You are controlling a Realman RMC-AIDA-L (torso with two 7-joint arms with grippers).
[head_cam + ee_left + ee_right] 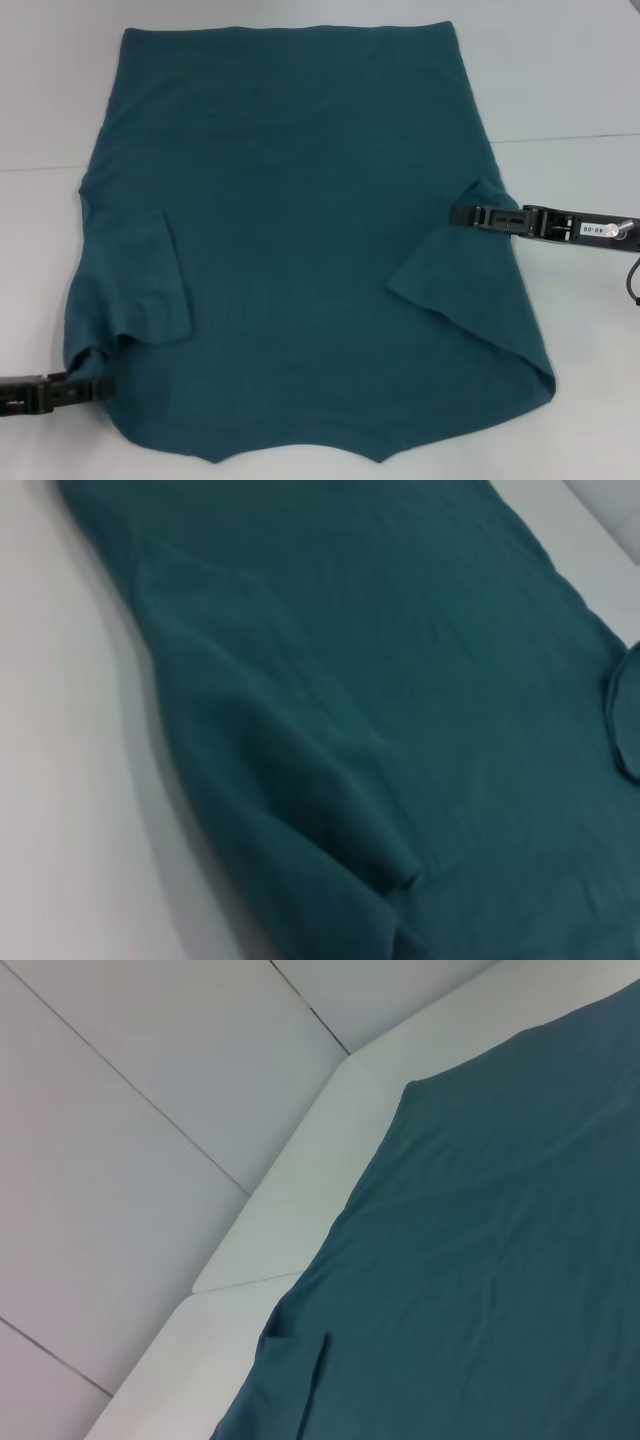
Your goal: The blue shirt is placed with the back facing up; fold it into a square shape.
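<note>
The blue shirt (300, 250) lies spread on the white table (40, 100), plain side up, collar notch at the near edge. Both short sleeves are folded inward onto the body: the left sleeve (140, 280) and the right sleeve (450, 270). My left gripper (100, 388) reaches in low from the left and meets the puckered shirt edge by the near left shoulder. At the shirt's right edge my right gripper (462, 213) hovers open above a small raised fold at the sleeve's root. The wrist views show only the shirt (400, 730) (500, 1260), the table and the floor.
Bare white table surrounds the shirt on the left, right and far sides. A seam in the tabletop (570, 137) runs along the right. Grey tiled floor (120, 1160) shows beyond the table's corner in the right wrist view.
</note>
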